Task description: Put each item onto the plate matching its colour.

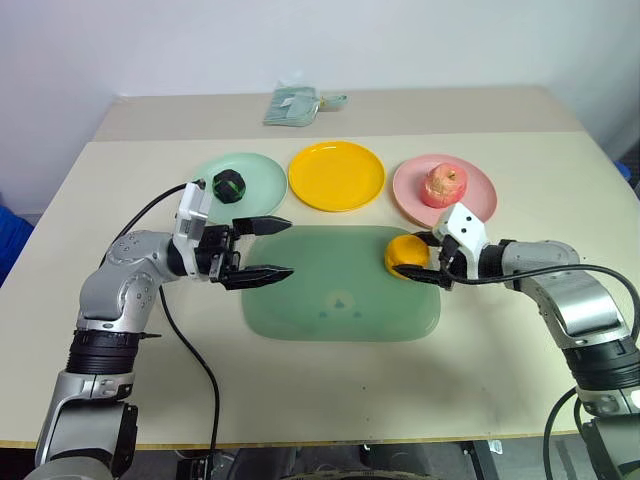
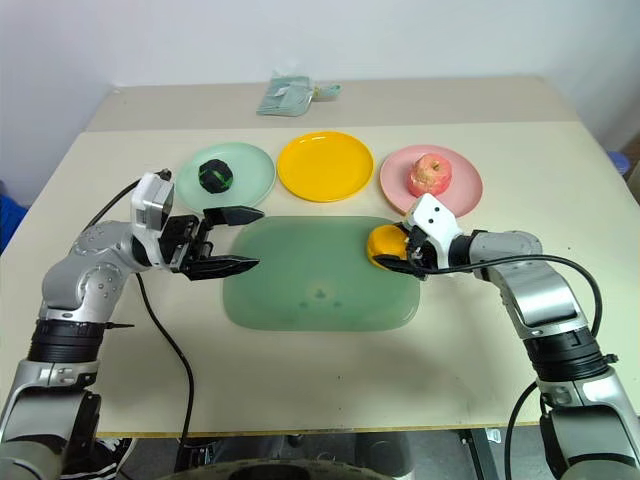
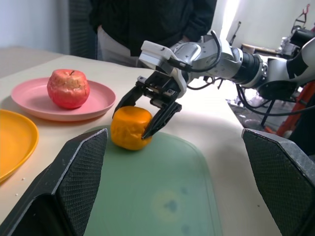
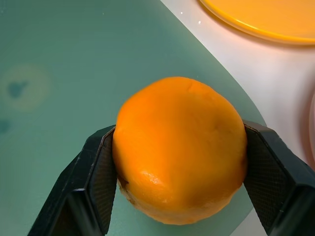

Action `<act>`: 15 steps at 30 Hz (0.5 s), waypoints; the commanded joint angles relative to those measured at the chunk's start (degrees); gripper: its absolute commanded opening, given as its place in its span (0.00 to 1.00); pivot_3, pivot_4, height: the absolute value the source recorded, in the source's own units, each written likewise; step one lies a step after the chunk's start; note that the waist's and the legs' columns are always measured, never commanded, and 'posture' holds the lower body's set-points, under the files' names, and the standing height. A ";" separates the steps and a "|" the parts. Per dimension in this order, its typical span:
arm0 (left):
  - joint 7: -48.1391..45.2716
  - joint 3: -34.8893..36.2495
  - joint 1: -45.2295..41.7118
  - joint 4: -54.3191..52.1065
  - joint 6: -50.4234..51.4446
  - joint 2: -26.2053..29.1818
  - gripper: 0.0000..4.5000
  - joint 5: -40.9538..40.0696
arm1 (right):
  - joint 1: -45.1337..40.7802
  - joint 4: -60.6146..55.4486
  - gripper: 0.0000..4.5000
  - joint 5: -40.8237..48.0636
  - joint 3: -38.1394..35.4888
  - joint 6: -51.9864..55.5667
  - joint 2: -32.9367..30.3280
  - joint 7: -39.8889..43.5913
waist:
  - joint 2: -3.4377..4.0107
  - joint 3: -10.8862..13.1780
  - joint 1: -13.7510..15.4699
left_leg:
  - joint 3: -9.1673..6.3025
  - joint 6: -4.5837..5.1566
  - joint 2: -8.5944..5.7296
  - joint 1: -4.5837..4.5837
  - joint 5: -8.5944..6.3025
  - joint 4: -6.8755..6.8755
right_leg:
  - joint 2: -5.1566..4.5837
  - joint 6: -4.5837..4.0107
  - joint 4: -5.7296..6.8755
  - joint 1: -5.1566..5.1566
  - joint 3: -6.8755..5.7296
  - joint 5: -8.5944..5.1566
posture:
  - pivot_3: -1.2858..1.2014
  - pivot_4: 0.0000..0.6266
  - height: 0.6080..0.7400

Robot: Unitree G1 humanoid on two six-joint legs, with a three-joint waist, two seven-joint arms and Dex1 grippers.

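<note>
The orange-yellow round fruit point(image 4: 179, 147) was found at the right-hand edge of the translucent green tray point(image 1: 340, 300), resting on the tray surface, with the yellow plate point(image 1: 336, 175) lying beyond it and apart from it. The right gripper point(image 1: 432, 262) was seen with its jaws clamped on the fruit, one pad on each side at about its widest girth. The fruit's skin looked smooth and slightly dented, so it was judged a light, hollow or foam-like toy piece, somewhat yielding, unlikely to break, but liable to roll or squirt out if pinched off-centre. A hold across the middle, as observed, was judged the soundest.

The right arm was reached in from the right, forearm low over the worktop point(image 1: 520, 380), the gripper angled down and toward the tray's centre.

The left gripper point(image 1: 268, 248) was held level over the tray's left edge, pointing across toward the right, with jaws wide apart and nothing between them.

The pinkish-red apple point(image 1: 444, 185) was noted on the pink plate point(image 1: 480, 200) and the dark knobbly ball point(image 1: 230, 185) on the mint green plate point(image 1: 260, 175); both were judged already sorted. Only the fruit's transfer to the yellow plate was judged outstanding. A person's dark-clad torso was visible behind the worktop in the left wrist view.
</note>
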 commanded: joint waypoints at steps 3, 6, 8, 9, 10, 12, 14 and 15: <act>4.68 3.55 0.09 2.23 -0.43 0.04 1.00 0.21 | -7.45 -3.13 0.64 5.81 -4.25 1.06 8.04 -3.80 | 0.01 0.01 -0.39 | 0.01 0.00 0.05 0.00 0.00 -0.04 | 0.04 0.00 0.02 -0.06 0.03 0.00 | 0.52 0.24 1.00; 10.86 3.40 -0.37 5.61 -1.84 -1.13 1.00 3.88 | -15.22 4.97 0.64 -0.29 -2.78 -4.03 14.92 -13.05 | 0.01 0.00 -0.28 | 0.01 -0.04 0.06 0.00 0.02 -0.04 | 0.05 -0.01 0.04 -0.07 0.04 0.00 | 0.52 0.24 1.00; 16.36 3.95 -0.79 7.23 -7.40 -3.83 1.00 7.35 | -19.86 12.73 0.64 -5.99 -1.00 -9.00 18.58 -19.53 | 0.00 0.00 -0.12 | 0.03 -0.16 0.05 0.02 0.10 -0.01 | 0.07 -0.01 0.04 -0.05 0.05 0.02 | 0.52 0.24 1.00; 18.80 4.27 -0.66 7.09 -8.09 -4.95 1.00 8.04 | -21.56 15.99 0.64 -7.35 0.06 -11.28 20.56 -20.27 | -0.03 -0.01 0.25 | 0.04 -0.24 0.05 0.04 0.14 -0.01 | 0.07 -0.02 0.04 -0.03 0.05 0.03 | 0.52 0.24 1.00; 20.23 4.46 -0.51 6.89 -8.40 -5.66 1.00 8.41 | -22.66 18.23 0.64 -8.10 0.71 -12.90 21.92 -20.44 | -0.11 -0.06 0.39 | 0.04 -0.28 0.05 0.02 0.17 -0.01 | 0.07 -0.03 0.04 -0.04 0.04 0.03 | 0.52 0.24 1.00; 24.01 4.87 -0.31 6.81 -10.09 -7.27 1.00 9.75 | -25.74 24.09 0.64 -9.69 1.32 -16.76 25.39 -22.31 | -0.12 -0.06 0.30 | 0.04 -0.31 0.04 -0.01 0.19 -0.05 | 0.07 -0.03 0.00 -0.06 0.04 0.03 | 0.52 0.24 1.00; 26.89 5.04 -0.06 6.94 -11.87 -8.59 1.00 10.90 | -29.06 31.13 0.64 -11.49 1.96 -20.98 28.48 -23.82 | -0.11 -0.06 -0.17 | 0.09 -0.31 0.02 -0.01 0.18 -0.03 | 0.06 -0.03 0.00 -0.06 0.07 0.03 | 0.52 0.24 1.00; 27.87 4.97 0.27 6.58 -12.80 -9.20 1.00 11.37 | -30.53 34.84 0.64 -12.53 2.56 -23.39 29.53 -23.86 | -0.11 -0.06 -0.29 | 0.14 -0.31 0.02 -0.01 0.19 -0.05 | 0.07 -0.03 -0.01 -0.08 0.09 0.03 | 0.52 0.24 1.00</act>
